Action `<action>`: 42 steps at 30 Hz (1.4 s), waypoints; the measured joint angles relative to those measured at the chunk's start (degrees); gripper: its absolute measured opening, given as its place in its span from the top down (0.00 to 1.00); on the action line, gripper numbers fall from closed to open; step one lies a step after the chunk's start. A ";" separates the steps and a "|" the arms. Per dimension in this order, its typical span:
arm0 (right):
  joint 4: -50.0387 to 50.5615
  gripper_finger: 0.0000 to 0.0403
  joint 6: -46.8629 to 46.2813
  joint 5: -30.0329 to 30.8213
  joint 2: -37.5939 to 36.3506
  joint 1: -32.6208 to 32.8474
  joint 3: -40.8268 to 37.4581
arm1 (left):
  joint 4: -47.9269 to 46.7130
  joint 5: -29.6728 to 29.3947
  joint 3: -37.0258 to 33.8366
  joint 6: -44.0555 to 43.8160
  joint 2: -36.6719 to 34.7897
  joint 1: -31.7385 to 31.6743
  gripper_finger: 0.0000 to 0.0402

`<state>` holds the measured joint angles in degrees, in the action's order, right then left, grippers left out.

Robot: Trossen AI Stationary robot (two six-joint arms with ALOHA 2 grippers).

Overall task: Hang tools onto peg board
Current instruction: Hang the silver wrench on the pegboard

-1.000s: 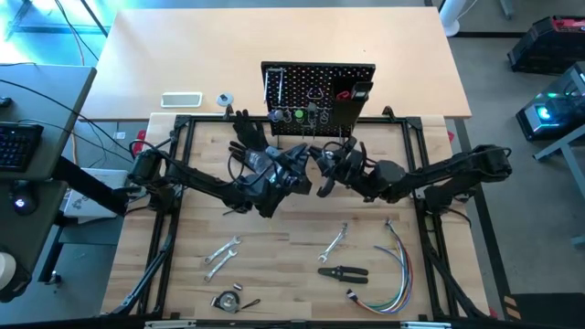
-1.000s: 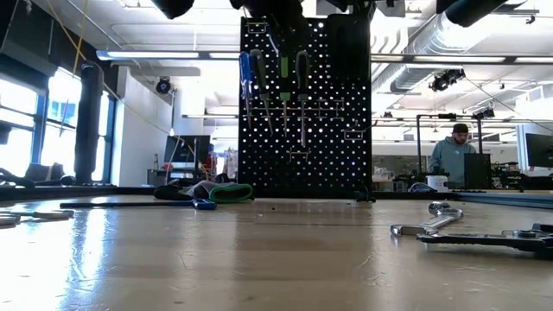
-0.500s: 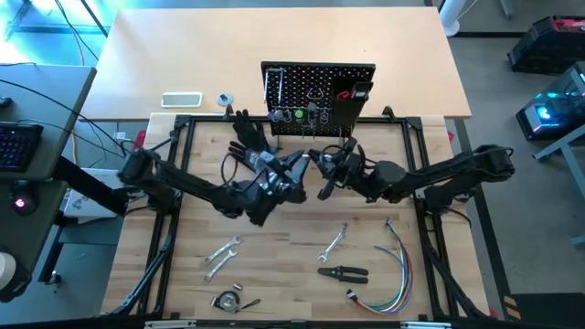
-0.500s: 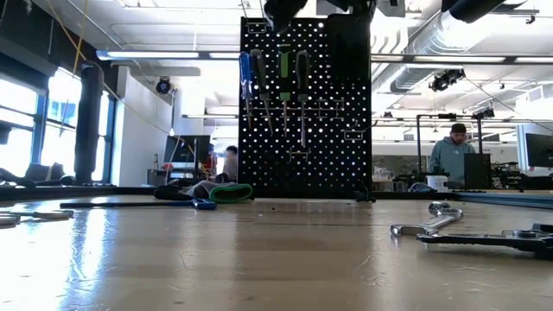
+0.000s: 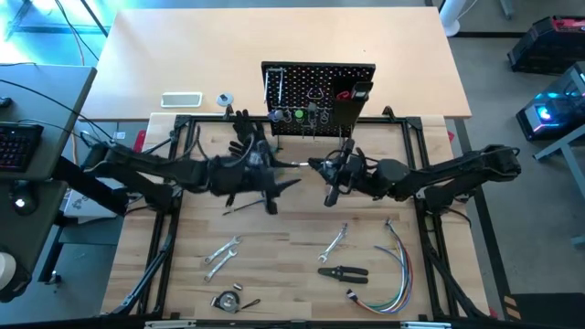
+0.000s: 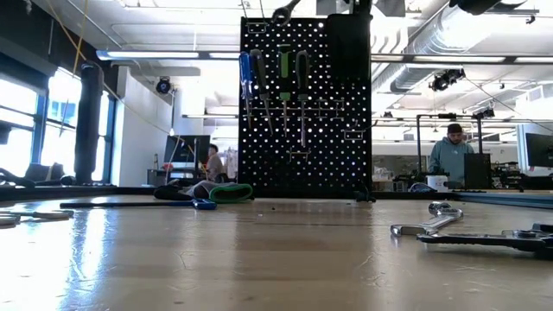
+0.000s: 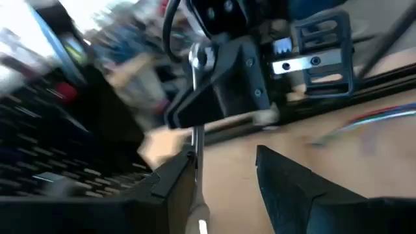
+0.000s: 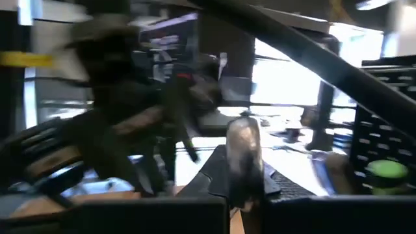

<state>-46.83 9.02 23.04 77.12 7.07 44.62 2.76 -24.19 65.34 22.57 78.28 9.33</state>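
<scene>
Right gripper (image 5: 331, 180) — jaws pressed on a silver wrench (image 8: 244, 156), held off the table, long axis near upright. Beyond it, close behind, stands the peg board (image 5: 318, 94). Left gripper (image 5: 274, 187), spread, holds nothing — farther from the hooks.

No text, label, brand, number or sign can be read on anything in these pictures.
</scene>
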 joint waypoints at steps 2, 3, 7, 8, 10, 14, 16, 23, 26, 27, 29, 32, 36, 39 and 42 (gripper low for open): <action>0.17 1.00 -0.01 -3.88 0.00 -0.38 -0.02 | -3.37 6.31 0.00 -5.54 -0.69 -2.87 0.62; 0.02 1.00 -0.03 -5.71 0.00 -0.55 0.00 | -4.52 8.52 0.00 -7.59 -0.71 -4.18 0.62; 1.10 1.00 -0.16 -9.98 0.00 -0.72 0.30 | -7.20 15.43 0.00 -10.99 0.51 -7.78 0.62; 2.83 1.00 -0.18 -10.05 0.00 -0.72 0.97 | -7.41 18.10 0.00 -11.54 0.98 -8.41 0.62; 7.32 1.00 -0.14 -10.14 0.00 -0.71 2.56 | -6.72 23.14 -0.02 -12.48 1.83 -9.39 0.62; 12.56 1.00 0.20 -9.88 1.01 -0.72 5.57 | -5.68 26.72 -0.02 -13.00 3.11 -10.49 0.62; 14.31 1.00 0.59 -9.73 1.82 -0.72 7.02 | -5.51 26.74 -0.02 -12.95 3.53 -10.70 0.63; 19.40 1.00 1.50 -8.15 4.16 -0.74 9.36 | -6.52 27.06 -0.04 -11.92 3.43 -10.83 0.73; 19.84 1.00 0.81 -8.20 4.35 -1.09 9.40 | -6.81 27.56 -0.04 -11.38 3.41 -10.90 0.79; 20.06 1.00 0.40 -8.17 4.37 -1.09 9.40 | -7.16 27.98 -0.04 -11.00 3.41 -10.94 0.82; 20.09 1.00 0.27 -8.20 4.37 -1.09 9.40 | -8.10 28.03 -0.04 -10.94 3.41 -10.98 0.86; 19.77 1.00 0.28 -8.33 4.39 -1.07 9.40 | -8.29 28.30 -0.02 -11.36 3.61 -11.01 0.89; 19.61 1.00 0.21 -8.81 4.42 -1.07 9.40 | -8.83 29.17 0.04 -10.95 4.38 -11.03 0.90; 19.68 0.99 -0.23 -9.79 4.42 -1.04 9.40 | -9.35 29.37 0.02 -10.64 4.44 -11.01 0.97; 20.47 0.94 -1.16 -9.73 4.42 -1.04 9.40 | -9.63 29.35 0.02 -10.04 4.39 -11.03 0.99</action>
<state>-26.37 7.87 13.31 81.54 6.02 54.02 -6.87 5.16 65.36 12.53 82.67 -1.69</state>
